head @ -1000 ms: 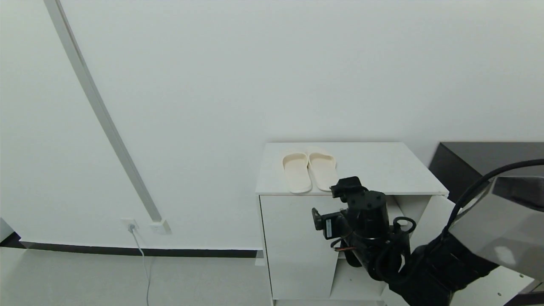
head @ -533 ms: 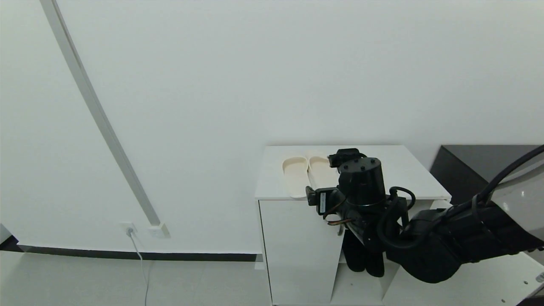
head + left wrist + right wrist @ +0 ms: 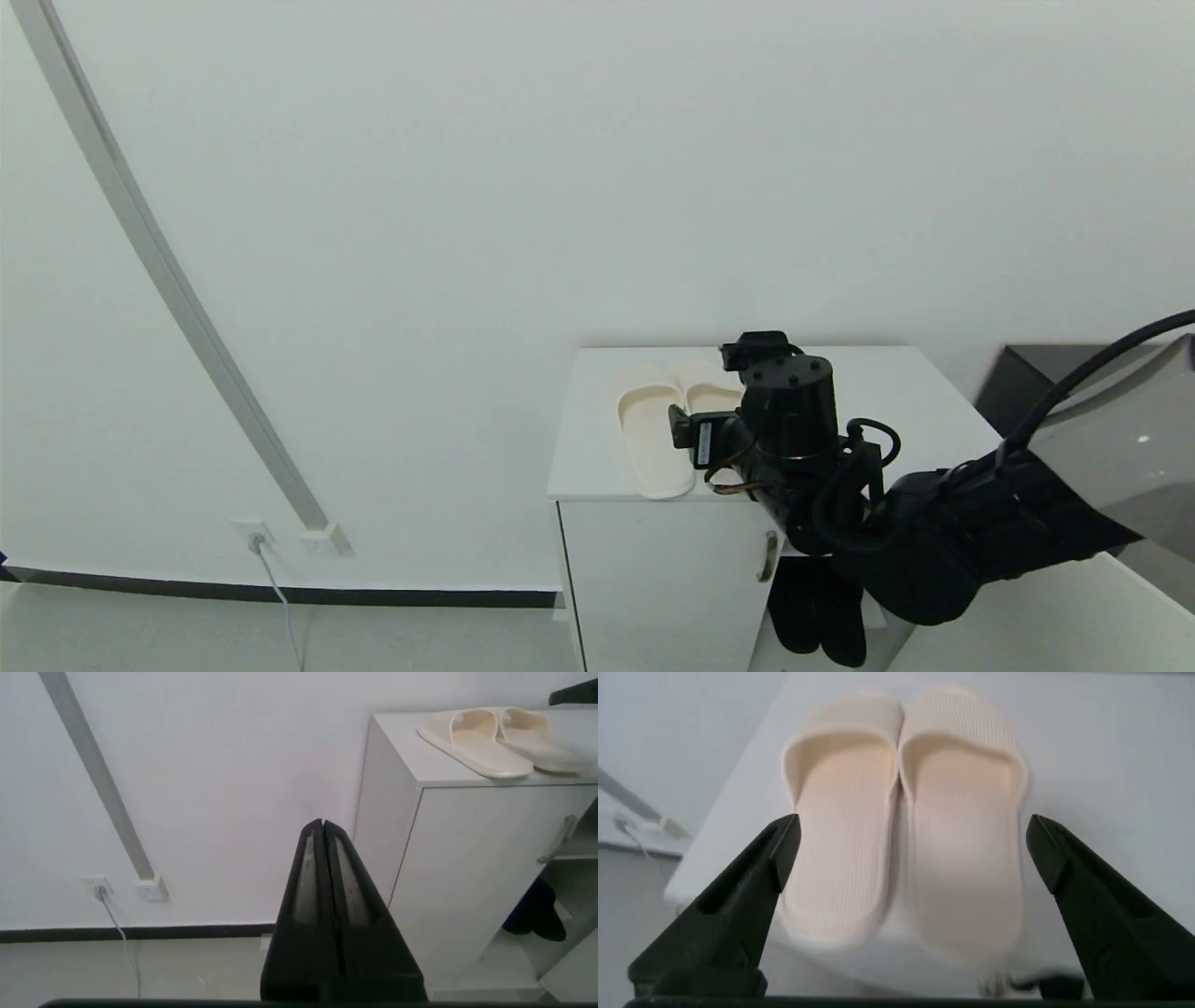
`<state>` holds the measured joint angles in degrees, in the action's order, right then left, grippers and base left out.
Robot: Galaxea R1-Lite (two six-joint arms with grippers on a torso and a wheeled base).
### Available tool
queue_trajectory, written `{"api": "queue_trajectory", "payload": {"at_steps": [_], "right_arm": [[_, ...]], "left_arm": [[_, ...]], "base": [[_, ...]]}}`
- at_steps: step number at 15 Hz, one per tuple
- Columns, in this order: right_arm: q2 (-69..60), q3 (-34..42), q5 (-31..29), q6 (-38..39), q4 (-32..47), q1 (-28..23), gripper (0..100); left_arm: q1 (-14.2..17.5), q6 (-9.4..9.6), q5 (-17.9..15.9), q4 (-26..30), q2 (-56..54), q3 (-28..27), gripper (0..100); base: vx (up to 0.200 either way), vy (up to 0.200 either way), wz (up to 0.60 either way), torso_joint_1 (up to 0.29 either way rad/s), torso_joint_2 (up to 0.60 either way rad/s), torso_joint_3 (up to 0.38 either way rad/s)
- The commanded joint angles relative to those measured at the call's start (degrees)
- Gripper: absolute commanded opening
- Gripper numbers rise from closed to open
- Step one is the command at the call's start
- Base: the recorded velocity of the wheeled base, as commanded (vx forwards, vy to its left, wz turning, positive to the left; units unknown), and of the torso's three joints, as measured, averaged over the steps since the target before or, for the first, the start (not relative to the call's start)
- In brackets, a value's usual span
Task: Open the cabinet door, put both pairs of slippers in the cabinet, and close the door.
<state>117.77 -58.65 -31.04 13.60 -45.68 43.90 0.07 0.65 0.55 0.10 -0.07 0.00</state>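
A cream pair of slippers (image 3: 653, 429) lies side by side on top of the white cabinet (image 3: 887, 392), near its left front edge. My right gripper (image 3: 913, 835) is open just in front of that pair (image 3: 906, 812), one finger (image 3: 757, 887) outside each slipper, touching neither. A black pair of slippers (image 3: 822, 616) stands inside the cabinet behind the open right door (image 3: 1008, 616). The left door (image 3: 653, 588) with its handle (image 3: 767, 555) is closed. My left gripper (image 3: 322, 831) is shut and empty, off to the cabinet's left, well apart from the cabinet side (image 3: 374, 812).
A grey cable duct (image 3: 168, 280) runs slantwise down the white wall to a socket (image 3: 254, 537) with a cord. A dark piece of furniture (image 3: 1027, 373) stands right of the cabinet. Bare floor lies left of the cabinet.
My right arm has shifted and risen a little at the cabinet top, over the cream slippers. The head camera has shifted, so the cabinet sits lower in the picture.
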Motion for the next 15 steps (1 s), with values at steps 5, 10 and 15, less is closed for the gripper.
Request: {"api": "queue_trajectory", "payload": {"at_steps": [5, 10, 15], "right_arm": [[8.79, -1.12, 0.54, -0.42, -3.98, 0.05, 100], [14.33, -9.55, 0.80, -2.97, -3.63, -1.97, 100], [20.04, -20.36, 1.77, -3.32, 1.03, -4.61, 100]], "left_arm": [[0.01, -0.03, -0.02, -0.01, 0.07, 0.00, 0], [0.01, -0.03, 0.07, -0.01, 0.07, 0.00, 0], [0.01, -0.03, 0.15, -0.01, 0.07, 0.00, 0]], "base": [[0.000, 0.000, 0.00, 0.000, 0.00, 0.000], [0.000, 0.000, 0.00, 0.000, 0.00, 0.000], [0.000, 0.000, 0.00, 0.000, 0.00, 0.000]]}}
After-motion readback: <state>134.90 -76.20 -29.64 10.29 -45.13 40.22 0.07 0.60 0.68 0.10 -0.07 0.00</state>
